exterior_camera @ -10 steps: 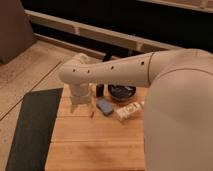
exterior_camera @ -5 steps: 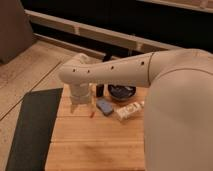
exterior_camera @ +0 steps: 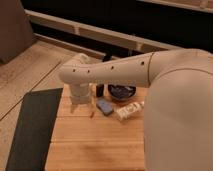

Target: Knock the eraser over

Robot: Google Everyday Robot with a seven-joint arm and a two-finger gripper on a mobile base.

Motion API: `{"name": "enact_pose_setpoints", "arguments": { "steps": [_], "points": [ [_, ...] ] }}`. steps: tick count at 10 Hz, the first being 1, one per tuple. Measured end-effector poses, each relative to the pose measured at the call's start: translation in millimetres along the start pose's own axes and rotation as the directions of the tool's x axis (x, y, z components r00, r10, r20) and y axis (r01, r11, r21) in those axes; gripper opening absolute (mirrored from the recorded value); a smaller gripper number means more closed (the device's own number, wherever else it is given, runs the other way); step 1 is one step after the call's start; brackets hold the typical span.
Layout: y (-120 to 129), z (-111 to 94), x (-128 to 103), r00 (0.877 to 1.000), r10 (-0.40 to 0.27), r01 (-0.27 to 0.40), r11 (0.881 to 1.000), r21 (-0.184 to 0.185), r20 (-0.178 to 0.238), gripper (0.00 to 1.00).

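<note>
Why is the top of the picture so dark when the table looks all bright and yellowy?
In the camera view, light falls on the wooden table and the white arm, but the background behind is unlit; the gripper, down over the table's far left part beside the blue object, is lit too.

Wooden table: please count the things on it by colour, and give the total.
Black: 2, upright block and round dish
Blue: 1, flat block
White: 1, packet
Orange: 1, speck
Total: 5
The pincer hangs over the table, beside the blocks.
</note>
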Motion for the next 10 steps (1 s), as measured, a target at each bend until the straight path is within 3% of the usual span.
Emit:
{"name": "enact_pose_setpoints", "arguments": {
  "steps": [7, 9, 10],
  "points": [
    [0.0, 0.0, 0.0, 1.000, 0.000, 0.000, 1.000, 0.000, 0.000, 0.65],
    [0.0, 0.0, 0.0, 1.000, 0.000, 0.000, 1.000, 0.000, 0.000, 0.53],
    [0.0, 0.0, 0.0, 1.000, 0.000, 0.000, 1.000, 0.000, 0.000, 0.42]
  ]
}}
